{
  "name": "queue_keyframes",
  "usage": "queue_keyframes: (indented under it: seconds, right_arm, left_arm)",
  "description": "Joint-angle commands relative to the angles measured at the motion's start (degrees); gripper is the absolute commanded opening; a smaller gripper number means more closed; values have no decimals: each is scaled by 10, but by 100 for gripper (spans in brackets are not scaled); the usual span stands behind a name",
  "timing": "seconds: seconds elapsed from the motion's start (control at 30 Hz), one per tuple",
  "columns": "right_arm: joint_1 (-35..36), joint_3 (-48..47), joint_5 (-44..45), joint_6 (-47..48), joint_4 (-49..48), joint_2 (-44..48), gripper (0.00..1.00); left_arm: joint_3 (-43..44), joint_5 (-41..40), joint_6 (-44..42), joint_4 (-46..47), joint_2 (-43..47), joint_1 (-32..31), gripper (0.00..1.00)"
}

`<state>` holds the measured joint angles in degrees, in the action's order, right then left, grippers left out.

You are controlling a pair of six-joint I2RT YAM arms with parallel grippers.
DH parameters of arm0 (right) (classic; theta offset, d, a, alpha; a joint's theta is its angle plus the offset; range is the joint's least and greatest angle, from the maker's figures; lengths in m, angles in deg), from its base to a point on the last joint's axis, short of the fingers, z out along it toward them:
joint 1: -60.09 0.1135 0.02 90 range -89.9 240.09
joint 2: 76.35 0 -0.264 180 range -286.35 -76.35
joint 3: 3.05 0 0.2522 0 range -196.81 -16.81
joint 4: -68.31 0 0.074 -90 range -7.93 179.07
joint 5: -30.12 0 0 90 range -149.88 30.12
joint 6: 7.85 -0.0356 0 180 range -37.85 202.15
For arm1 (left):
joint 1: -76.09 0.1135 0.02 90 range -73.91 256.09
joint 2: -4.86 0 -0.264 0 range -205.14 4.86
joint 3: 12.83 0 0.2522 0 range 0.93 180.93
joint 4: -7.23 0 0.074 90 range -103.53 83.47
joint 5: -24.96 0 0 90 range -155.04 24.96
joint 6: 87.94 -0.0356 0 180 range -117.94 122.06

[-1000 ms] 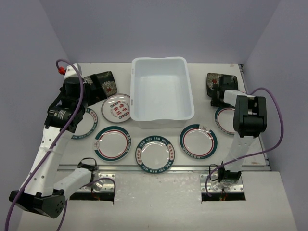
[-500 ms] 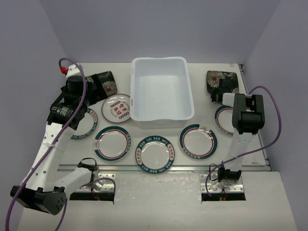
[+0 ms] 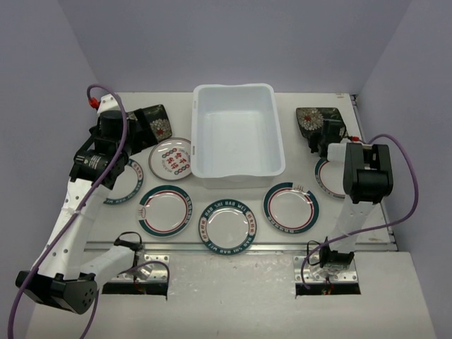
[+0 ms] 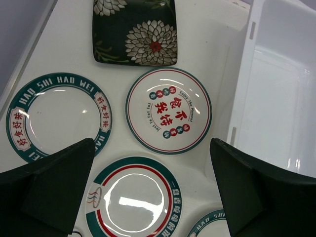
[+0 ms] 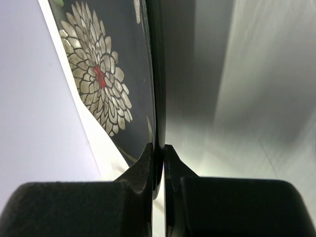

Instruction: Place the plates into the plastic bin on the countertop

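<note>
My right gripper is shut on the near edge of a square black floral plate, which shows tilted at the back right, right of the plastic bin. The bin holds nothing. My left gripper hangs open above the left plates, gripping nothing. Below it lie the other black floral plate, the smaller white plate with red characters and two teal-rimmed plates.
More teal-rimmed round plates lie in front of the bin, and one is partly hidden under my right arm. A metal rail runs along the countertop's near edge. Walls close in at left, back and right.
My right gripper has shut on the right black floral plate's edge, and the plate has tipped up and shifted a little left. My left arm has barely moved.
</note>
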<state>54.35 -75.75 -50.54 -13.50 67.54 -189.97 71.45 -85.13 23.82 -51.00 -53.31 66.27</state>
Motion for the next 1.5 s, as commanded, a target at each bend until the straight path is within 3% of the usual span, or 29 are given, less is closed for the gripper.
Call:
queue_keyframes:
  seconds: [0.0,0.57,0.8,0.93,1.13,1.2,1.27,1.47]
  right_arm:
    - [19,7,-8,46,-145,80,0]
    - [49,88,41,-27,-201,190,0]
    - [86,82,44,16,-175,252,0]
    - [105,58,3,45,-150,280,0]
    - [147,-20,-90,127,-51,279,0]
    - [153,-59,-163,165,20,262,0]
    - [153,-115,-228,278,92,243,0]
    - [156,-323,-342,450,366,133,0]
  left_arm:
    - [8,3,3,13,13,-6,100]
    - [-16,43,-7,26,16,-6,100]
    - [-22,52,-9,29,21,-6,100]
    - [-32,57,-6,34,26,-6,100]
    - [-43,64,-1,38,31,-6,100]
    - [-42,63,-4,38,31,-6,100]
    - [-37,57,-7,32,33,-6,100]
    - [-43,54,-11,25,41,-6,100]
